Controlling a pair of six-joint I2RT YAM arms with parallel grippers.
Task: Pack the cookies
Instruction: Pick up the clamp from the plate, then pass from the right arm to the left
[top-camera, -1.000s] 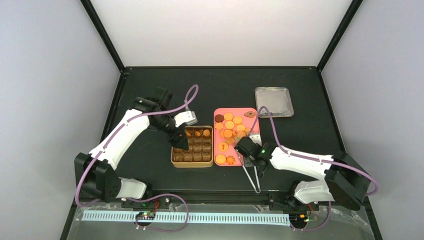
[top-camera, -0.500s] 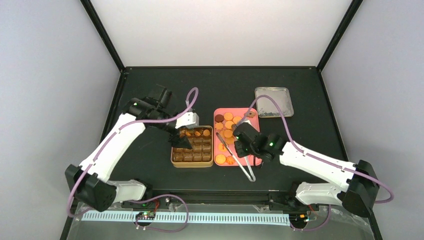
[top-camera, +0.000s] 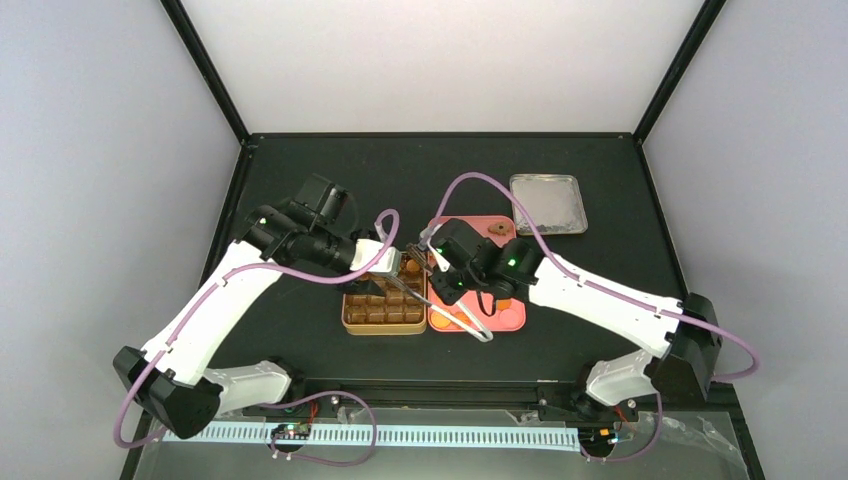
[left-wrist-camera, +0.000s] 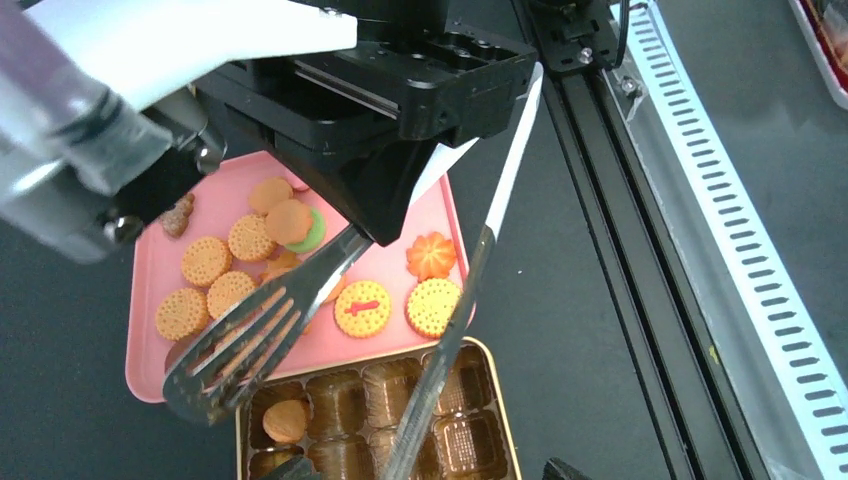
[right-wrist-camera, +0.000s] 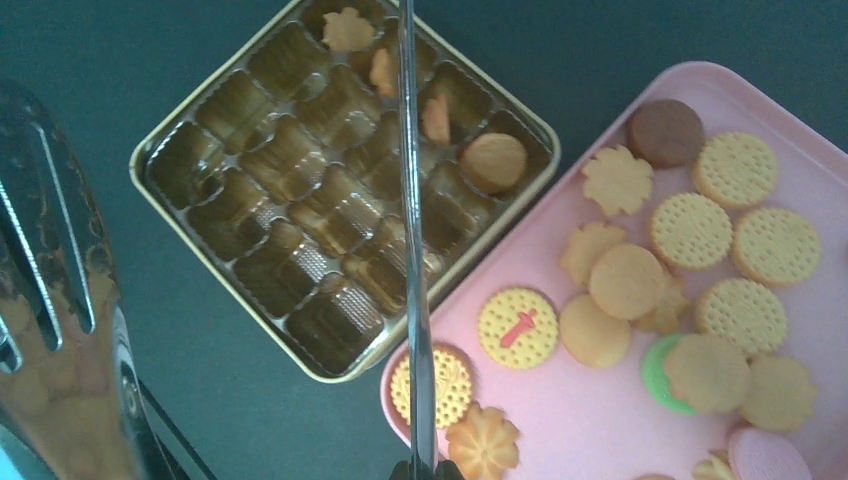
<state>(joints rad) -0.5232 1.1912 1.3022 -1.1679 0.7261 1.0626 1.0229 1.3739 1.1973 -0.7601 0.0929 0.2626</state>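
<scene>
The right end effector (left-wrist-camera: 410, 195) grasps metal tongs (left-wrist-camera: 275, 335) above the tin (right-wrist-camera: 200, 165) and the pink tray (right-wrist-camera: 600, 420) of cookies (right-wrist-camera: 690, 230); I cannot tell the left end effector's (top-camera: 398, 272) grip.

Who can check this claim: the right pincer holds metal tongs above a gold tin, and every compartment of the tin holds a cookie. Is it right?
Not quite. The right pincer does hold the tongs above the tin, but only four compartments hold cookies; the rest are empty, as the right wrist view shows.
</scene>
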